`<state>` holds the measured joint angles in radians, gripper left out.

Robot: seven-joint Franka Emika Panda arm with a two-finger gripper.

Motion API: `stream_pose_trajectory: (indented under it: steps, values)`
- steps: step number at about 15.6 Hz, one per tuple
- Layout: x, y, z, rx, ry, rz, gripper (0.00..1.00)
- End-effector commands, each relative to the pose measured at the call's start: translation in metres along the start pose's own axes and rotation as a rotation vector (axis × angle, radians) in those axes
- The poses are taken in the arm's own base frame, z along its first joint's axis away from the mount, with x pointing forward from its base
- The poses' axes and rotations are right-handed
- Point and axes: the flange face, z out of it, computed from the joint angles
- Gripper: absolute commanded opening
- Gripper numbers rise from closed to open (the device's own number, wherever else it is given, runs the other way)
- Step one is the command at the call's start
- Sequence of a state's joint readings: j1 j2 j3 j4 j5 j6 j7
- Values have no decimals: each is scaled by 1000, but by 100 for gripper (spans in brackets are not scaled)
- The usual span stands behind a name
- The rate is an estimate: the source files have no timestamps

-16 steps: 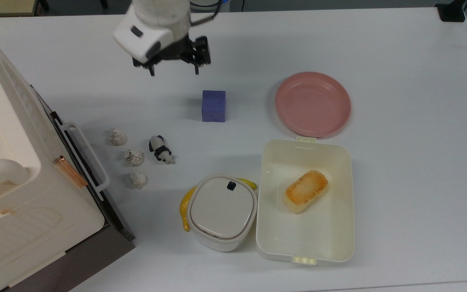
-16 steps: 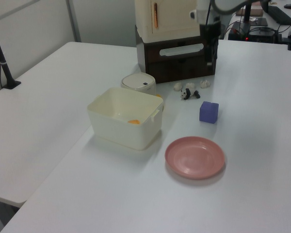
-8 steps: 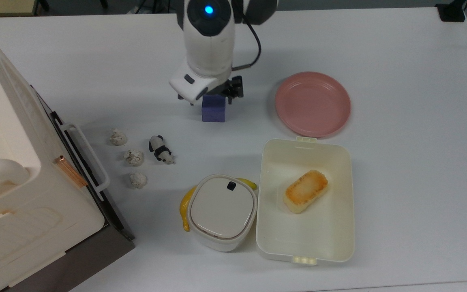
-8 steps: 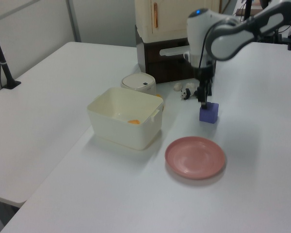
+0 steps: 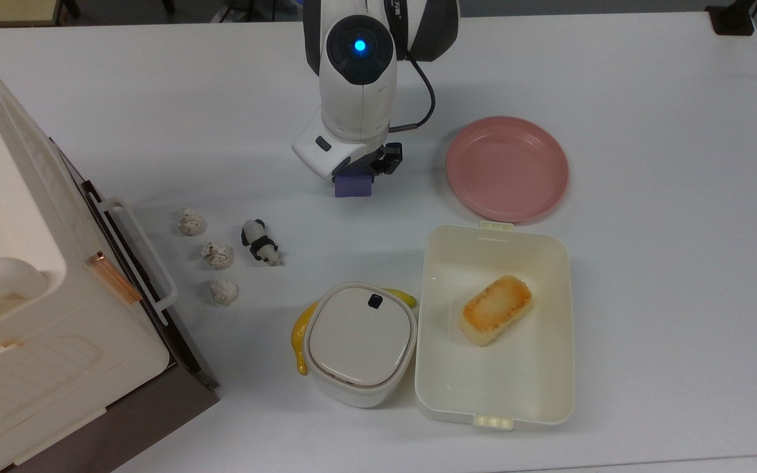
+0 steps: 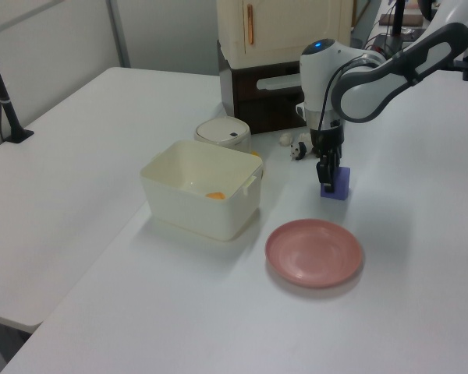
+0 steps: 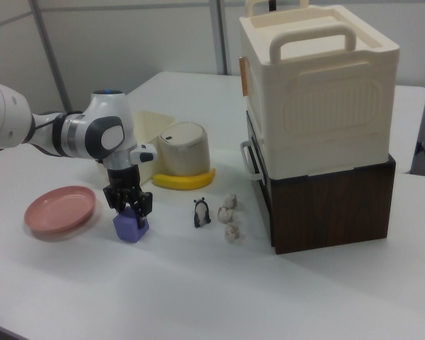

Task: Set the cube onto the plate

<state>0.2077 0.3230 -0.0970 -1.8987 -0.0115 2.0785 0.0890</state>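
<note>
The blue-purple cube point(image 5: 353, 188) sits on the white table, left of the pink plate point(image 5: 506, 167) in the top view. My gripper point(image 5: 359, 172) has come straight down onto it and hides most of its top. In the right view the gripper point(image 7: 132, 209) stands open with a finger on each side of the cube point(image 7: 131, 228), whose lower half shows below them. In the left view the gripper point(image 6: 328, 178) stands at the cube point(image 6: 339, 185), and the bare plate point(image 6: 314, 252) lies nearer the camera. The plate point(image 7: 59, 208) is apart from the cube.
A cream lunch box point(image 5: 495, 401) holding a toasted bun point(image 5: 495, 309) lies below the plate in the top view. Beside it are a round lidded pot point(image 5: 360, 341) and a banana point(image 5: 299, 336). A panda figure point(image 5: 259, 242) and three white lumps point(image 5: 217, 255) lie near a large cream box point(image 5: 23, 295).
The arm swung in from the top view's upper left and came down over the cube. The gripper now sits lower, its fingers around the cube instead of above it.
</note>
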Motion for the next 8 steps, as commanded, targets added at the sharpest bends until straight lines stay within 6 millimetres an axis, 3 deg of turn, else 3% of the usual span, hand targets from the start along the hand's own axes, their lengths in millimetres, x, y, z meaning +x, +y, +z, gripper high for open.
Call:
stream_pose_trajectory:
  steps: [1,3,4,7,8]
  values:
    - [-17,-29,-47,32,-57,-8,8]
    - [-19,-58,-72,91,-34,63,12]
    - [-20,-86,-80,99,-19,102,27]
    - [-29,-147,-82,113,24,134,34]
    - [-31,-165,-74,112,25,163,42]
